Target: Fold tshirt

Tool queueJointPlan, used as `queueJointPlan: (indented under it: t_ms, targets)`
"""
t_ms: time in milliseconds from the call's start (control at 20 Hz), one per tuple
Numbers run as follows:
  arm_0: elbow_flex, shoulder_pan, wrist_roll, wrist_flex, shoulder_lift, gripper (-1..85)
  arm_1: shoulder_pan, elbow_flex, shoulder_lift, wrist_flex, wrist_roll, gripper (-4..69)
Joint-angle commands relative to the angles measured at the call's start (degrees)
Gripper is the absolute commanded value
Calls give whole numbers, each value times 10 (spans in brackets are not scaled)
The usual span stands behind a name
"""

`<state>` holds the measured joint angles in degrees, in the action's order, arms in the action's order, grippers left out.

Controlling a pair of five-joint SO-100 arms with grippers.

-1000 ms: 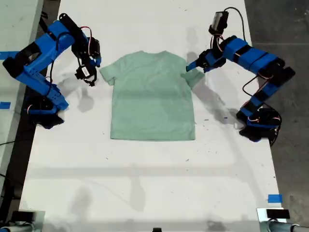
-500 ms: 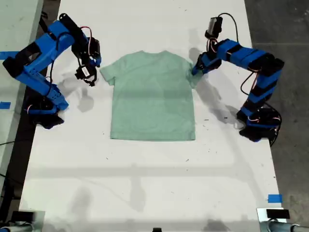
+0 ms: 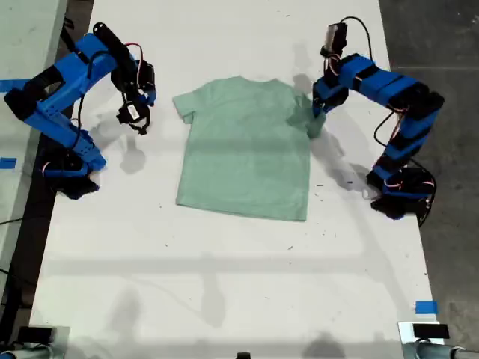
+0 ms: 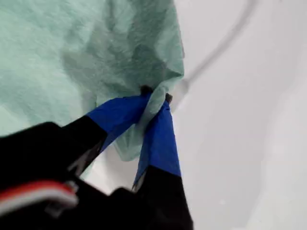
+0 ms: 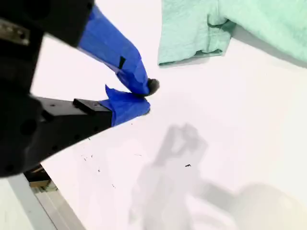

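1. Where the tshirt (image 3: 243, 146) lies, the white surface (image 3: 224, 284) carries it mostly flat, in the upper middle of the exterior view, collar toward that view's top and hem toward its bottom, the whole body slightly skewed.
2. My first pincer (image 4: 156, 94) has its blue-taped jaws pressed together on the cloth of one sleeve; in the first wrist view the fabric bunches and wrinkles around the tips.
3. In the exterior view this same pincer (image 3: 317, 112) sits at the sleeve on the exterior view's right; the cloth there is gathered and creased at the shirt's edge.
4. My second pincer (image 5: 146, 96) has jaws nearly together, with nothing between them; it hangs above bare surface, with its shadow below.
5. In the second wrist view the other sleeve (image 5: 192, 36) lies flat, near the tips but apart from them.
6. In the exterior view the second pincer (image 3: 135, 116) is at the exterior view's left, clear of the sleeve on that side.
7. Blue tape marks (image 3: 425, 307) sit near the exterior view's lower right corner.
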<state>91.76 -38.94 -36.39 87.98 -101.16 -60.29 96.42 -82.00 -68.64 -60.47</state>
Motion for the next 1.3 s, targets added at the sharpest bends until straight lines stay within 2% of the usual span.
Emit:
queueJointPlan:
  t_ms: [0,200,450,550,650,700,750,850,900,1000,1100,1250]
  targets:
    - [-3,-1,-2,-5,-22,0,41,-74,-88,-31,35,-12]
    - [-2,4,3,-8,-22,0,134,-145,-87,-23,112,-12]
    - [1,6,4,-14,-22,0,215,-182,-4,98,206,-12]
    - [5,7,4,-17,-22,0,233,-191,47,162,230,-12]
    - [7,8,4,-17,-22,0,236,-219,127,199,240,-14]
    - [7,9,4,-17,-22,0,233,-243,177,201,238,46]
    - [7,10,4,-17,-22,0,229,-275,224,185,239,229]
    - [7,11,4,-15,-25,3,229,-328,265,127,246,411]
    - [8,10,4,-14,-27,3,234,-339,254,101,237,436]
    - [11,6,4,-14,-31,5,237,-357,202,39,233,389]
    - [11,7,4,-14,-33,5,239,-357,126,-24,220,383]
    - [10,13,4,-14,-34,54,235,-327,7,-103,200,384]
